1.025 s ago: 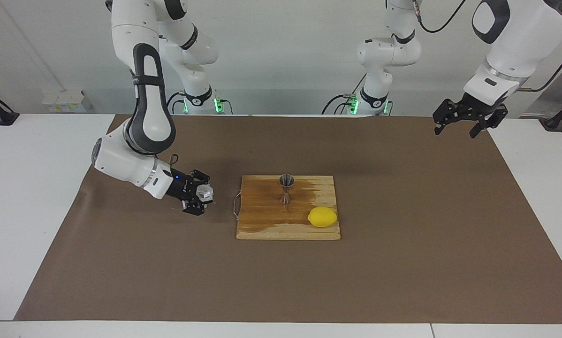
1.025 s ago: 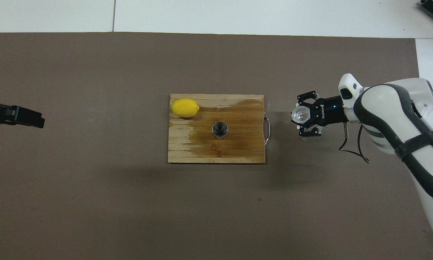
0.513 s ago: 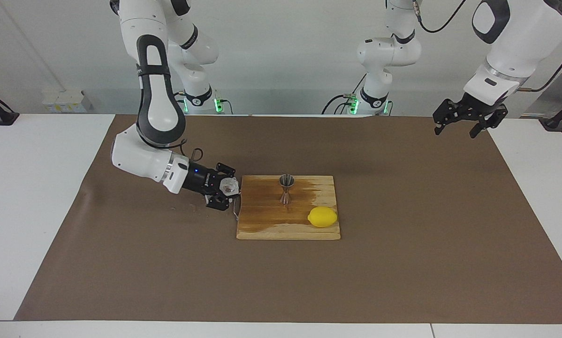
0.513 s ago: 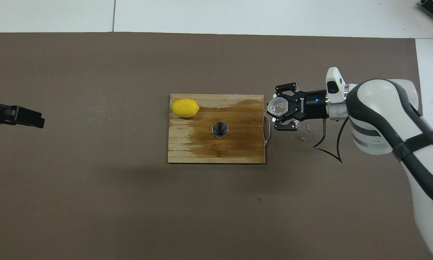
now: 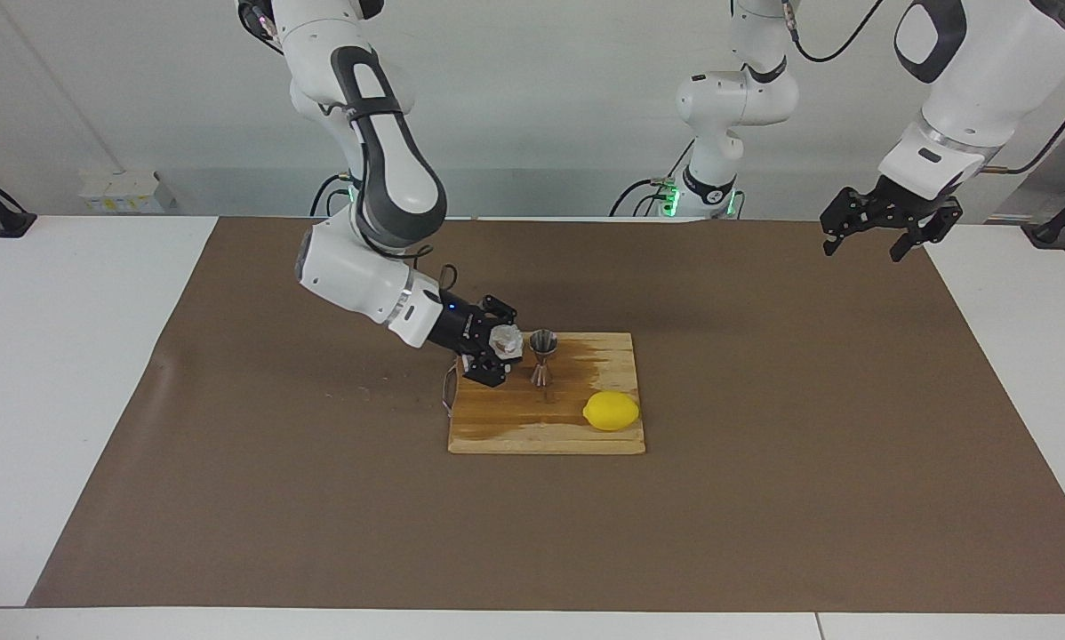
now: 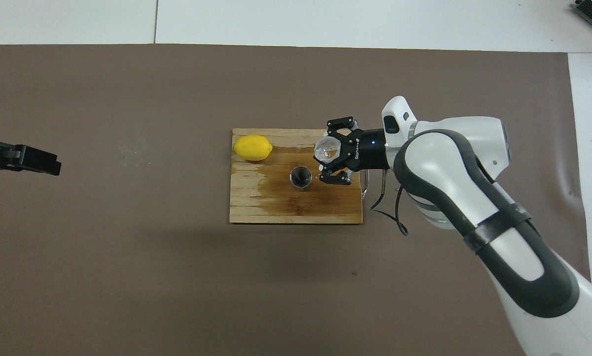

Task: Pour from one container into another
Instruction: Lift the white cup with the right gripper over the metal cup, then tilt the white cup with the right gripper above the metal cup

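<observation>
over the cutting board (image 5: 546, 418) in the middle of the counter (image 5: 764, 498), the right hand (image 5: 495, 348) is clamped on the glass cup (image 5: 506, 339), fingers on either side of it. the cup hangs just beside the metal jigger (image 5: 542, 357), on the side toward the right arm's end of the counter, somewhat higher than the jigger's rim; whether the two touch cannot be told. in the overhead view the cup (image 6: 327, 150) in the right hand (image 6: 329, 155) sits a little apart from the jigger's mouth (image 6: 300, 177).

the jigger stands upright on the darker, wet-looking part of the board. a lemon (image 5: 611, 411) lies on the same board at its corner farthest from the robots, toward the left arm's end. the board's wire handle (image 5: 448, 391) sticks out on the right arm's side.

the left hand (image 5: 884, 229) waits in the air over the counter at the left arm's end, about halfway between the robots' edge and the far edge, fingers spread apart and holding nothing.
</observation>
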